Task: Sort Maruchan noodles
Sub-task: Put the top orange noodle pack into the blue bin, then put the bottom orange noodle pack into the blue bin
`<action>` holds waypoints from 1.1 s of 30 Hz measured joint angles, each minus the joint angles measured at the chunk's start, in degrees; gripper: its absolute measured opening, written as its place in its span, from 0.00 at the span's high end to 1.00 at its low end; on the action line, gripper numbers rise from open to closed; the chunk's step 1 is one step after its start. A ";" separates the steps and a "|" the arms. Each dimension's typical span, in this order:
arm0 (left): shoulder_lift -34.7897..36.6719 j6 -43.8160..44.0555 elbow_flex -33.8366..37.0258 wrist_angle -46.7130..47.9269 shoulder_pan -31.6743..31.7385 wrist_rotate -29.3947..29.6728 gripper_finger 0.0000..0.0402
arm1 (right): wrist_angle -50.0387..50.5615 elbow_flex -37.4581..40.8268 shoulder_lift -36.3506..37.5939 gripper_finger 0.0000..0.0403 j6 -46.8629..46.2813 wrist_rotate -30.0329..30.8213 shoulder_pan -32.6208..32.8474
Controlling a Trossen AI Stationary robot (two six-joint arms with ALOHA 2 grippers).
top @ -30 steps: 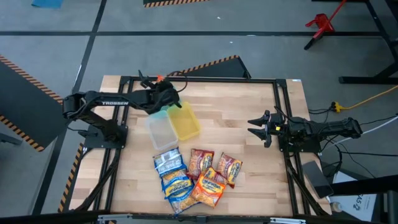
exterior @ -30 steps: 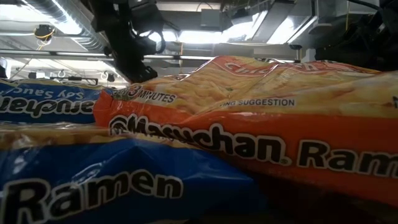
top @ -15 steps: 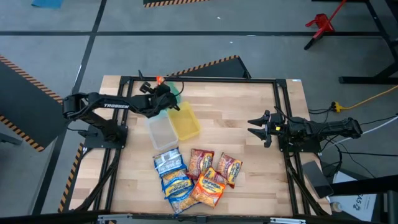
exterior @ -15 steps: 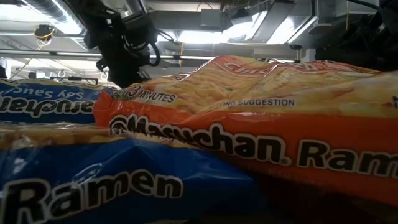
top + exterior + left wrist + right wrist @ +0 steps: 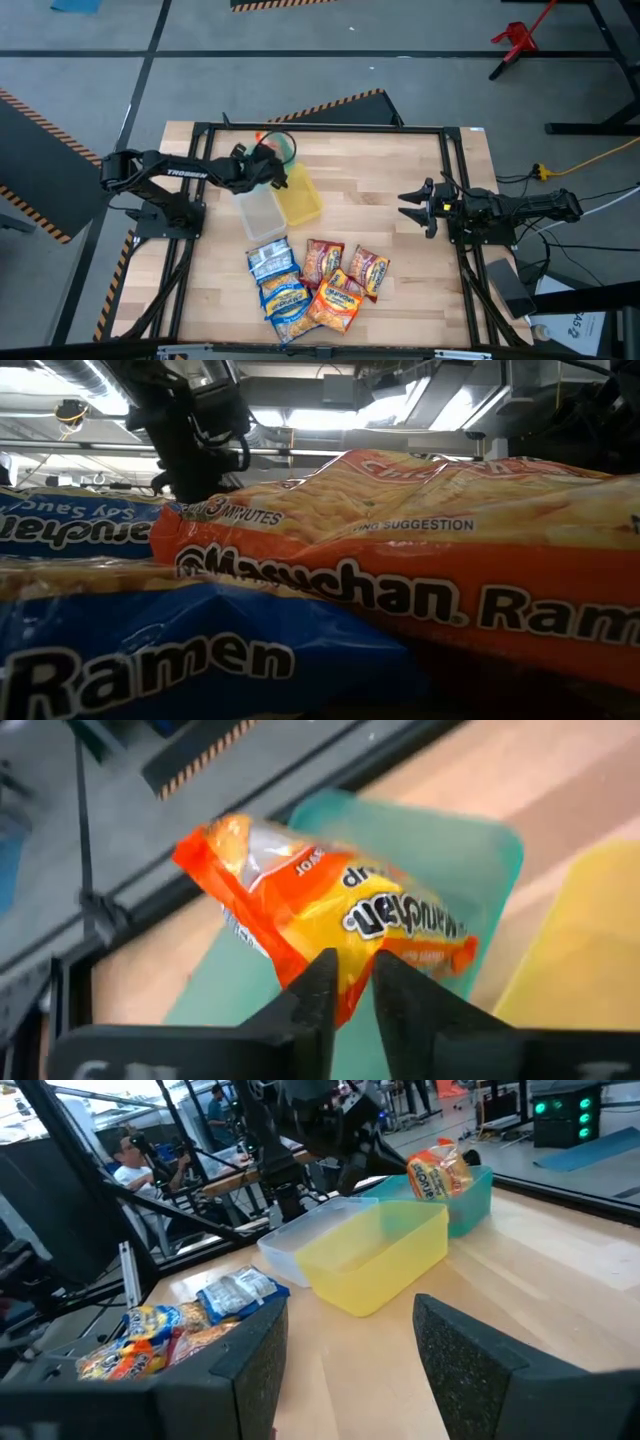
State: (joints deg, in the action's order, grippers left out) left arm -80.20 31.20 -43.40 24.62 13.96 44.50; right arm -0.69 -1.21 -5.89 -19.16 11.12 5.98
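My left gripper (image 5: pixel 266 165) is at the table's far left part, over the green container (image 5: pixel 284 148), opening to let go of an orange Maruchan packet (image 5: pixel 330 910). From the right wrist view that packet (image 5: pixel 440 1172) stands tilted at the green container (image 5: pixel 472 1198). The other noodle packets, orange, blue-and-white and red-brown, lie in an overlapping pile (image 5: pixel 312 280) near the near edge. In the low view an orange one (image 5: pixel 420 560) and a blue one (image 5: pixel 180 650) fill the foreground. My right gripper (image 5: pixel 408 206) waits open at the table's right side, touching nothing. My left gripper is releasing the orange packet from between its two fingers at one long edge (image 5: pixel 352 982), near the middle. The fingers come slanting from the near left side, pointing toward the far edge. The packet stands up beyond the fingertips, tilted, above the green container (image 5: pixel 450 850); whether its lower end rests inside cannot be seen.
A clear container (image 5: pixel 258 210) and a yellow container (image 5: pixel 298 197) lie side by side just near of the green one. A black frame (image 5: pixel 320 128) runs around the wooden tabletop. Bare wood lies between the containers and my right gripper. People show in the room beyond.
My left gripper has moved a little toward the table's near edge, and is now opening to let go of the orange packet. The green container's rim, covered by the gripper before, now shows.
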 joint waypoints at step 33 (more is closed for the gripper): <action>-1.88 -16.74 -13.29 -23.13 -30.51 -39.88 0.71 | 0.86 0.00 -6.89 0.49 0.03 -5.82 0.00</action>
State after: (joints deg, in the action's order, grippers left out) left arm -82.08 14.46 -56.69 1.49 -16.56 4.62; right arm 0.17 -1.21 -12.78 -19.13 5.30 5.98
